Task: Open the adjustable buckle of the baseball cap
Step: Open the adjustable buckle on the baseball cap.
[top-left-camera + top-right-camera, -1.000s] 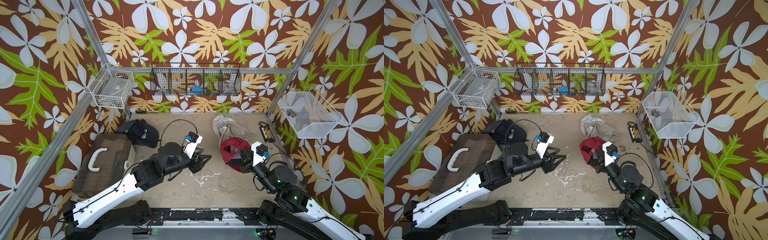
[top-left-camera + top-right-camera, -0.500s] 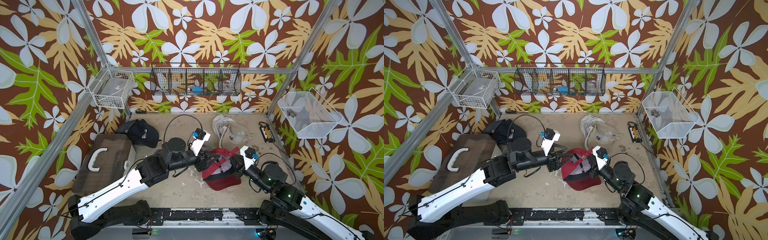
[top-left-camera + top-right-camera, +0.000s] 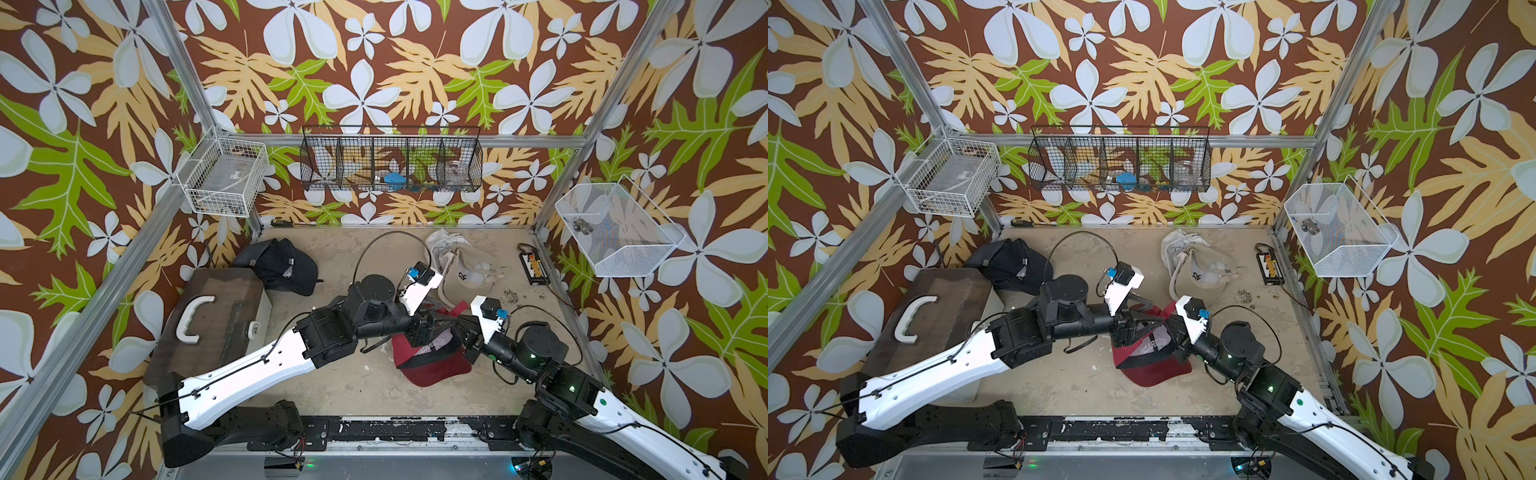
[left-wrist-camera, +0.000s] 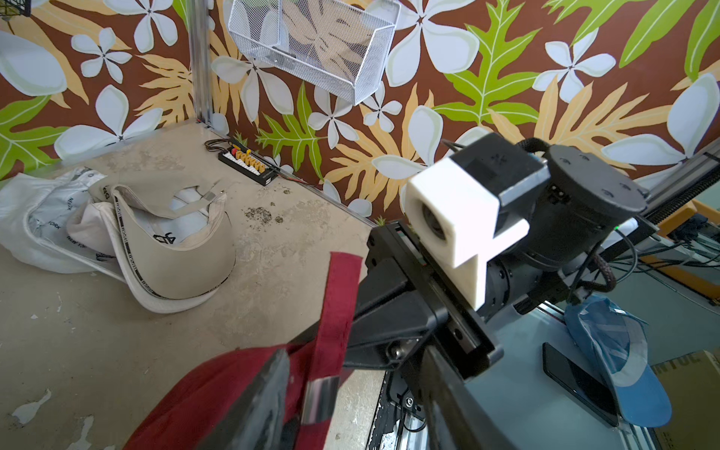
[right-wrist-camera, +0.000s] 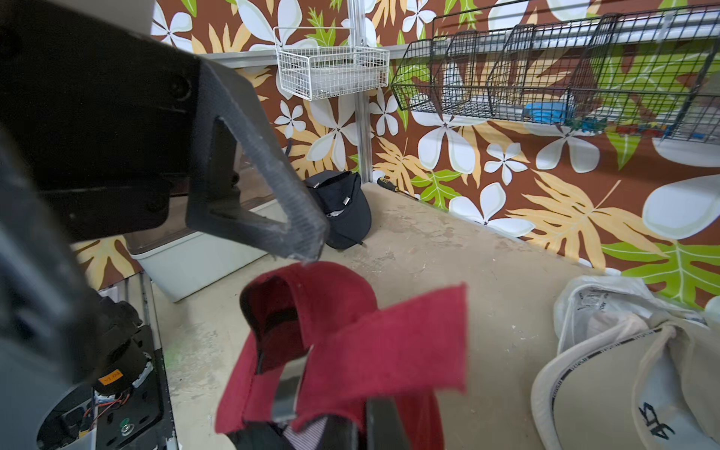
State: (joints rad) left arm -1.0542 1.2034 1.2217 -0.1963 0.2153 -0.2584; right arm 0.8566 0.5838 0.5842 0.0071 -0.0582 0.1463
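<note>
The red baseball cap (image 3: pixel 432 361) (image 3: pixel 1150 361) hangs at mid-table between both arms, brim down toward the front. My right gripper (image 3: pixel 459 330) (image 5: pixel 350 426) is shut on the cap's back band, just under the metal buckle (image 5: pixel 288 385). The loose red strap (image 5: pixel 389 343) (image 4: pixel 339 304) sticks up out of the buckle (image 4: pixel 319 397). My left gripper (image 3: pixel 426 328) (image 4: pixel 350 378) is open and straddles strap and buckle; one of its fingers (image 4: pixel 269 393) lies beside the buckle, and a clear gap separates the buckle from its second finger.
A black cap (image 3: pixel 286 266) lies back left beside a brown-lidded box (image 3: pixel 212 316). Beige and white caps (image 3: pixel 461 266) lie back right, close behind the grippers. A connector strip (image 3: pixel 534 268) lies by the right wall. Wire baskets (image 3: pixel 390 164) hang on the walls.
My right gripper has carried the red cap from the right toward the middle and lowered its back a little. My left gripper has reached in and now straddles the strap.
</note>
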